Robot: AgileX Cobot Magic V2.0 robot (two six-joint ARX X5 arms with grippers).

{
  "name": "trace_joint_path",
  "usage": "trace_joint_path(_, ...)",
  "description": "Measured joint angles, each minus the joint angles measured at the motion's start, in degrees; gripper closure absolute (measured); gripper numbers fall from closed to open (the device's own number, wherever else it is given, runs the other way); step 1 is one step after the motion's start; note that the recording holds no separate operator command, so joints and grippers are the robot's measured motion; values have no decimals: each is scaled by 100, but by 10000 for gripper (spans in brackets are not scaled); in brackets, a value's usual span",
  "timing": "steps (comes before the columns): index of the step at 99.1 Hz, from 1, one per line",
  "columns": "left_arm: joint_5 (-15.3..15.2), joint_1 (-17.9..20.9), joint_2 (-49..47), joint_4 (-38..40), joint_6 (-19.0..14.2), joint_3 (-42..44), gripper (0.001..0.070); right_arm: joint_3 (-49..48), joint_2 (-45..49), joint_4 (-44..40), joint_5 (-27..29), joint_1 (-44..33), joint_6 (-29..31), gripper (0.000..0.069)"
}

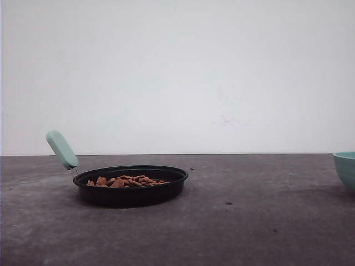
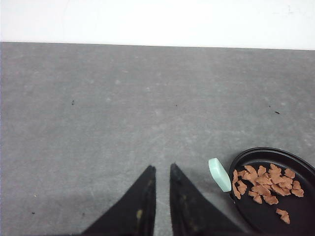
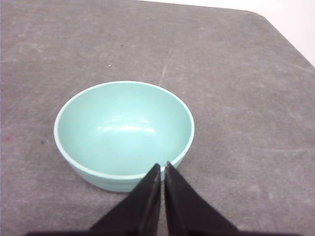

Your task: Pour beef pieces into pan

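The black pan sits on the grey table left of centre, its mint-green handle angled up to the left. The beef pieces lie in a loose heap inside it. In the left wrist view the pan and beef pieces are off to one side of my left gripper, which hangs over bare table, slightly open and holding nothing. My right gripper is shut and empty, its tips at the near rim of the empty teal bowl.
The teal bowl stands at the far right edge of the front view. A white wall runs behind the table. The table's rounded corner lies beyond the bowl.
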Motion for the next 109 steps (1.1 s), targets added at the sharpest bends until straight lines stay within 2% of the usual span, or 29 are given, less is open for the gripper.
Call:
trace_joint_path(57,-13,-37,-184,-11,4,0,685,0,0,0,-2,0,0,681)
trace_joint_path(68,-433,-37,-374,-2,68,0,685,0,0,0,0,0,0,681)
trace_joint_path(86,-778,-37,-793,-2,179,0,685,0,0,0,0,0,0,681)
trace_joint_path(101,-767,-33,-981,79,225,0,685,0,2,0,0,0,0,681)
trace_joint_path(109,-538,66,-1038,389,278,-164,685,0,0,0,0,0,0,681)
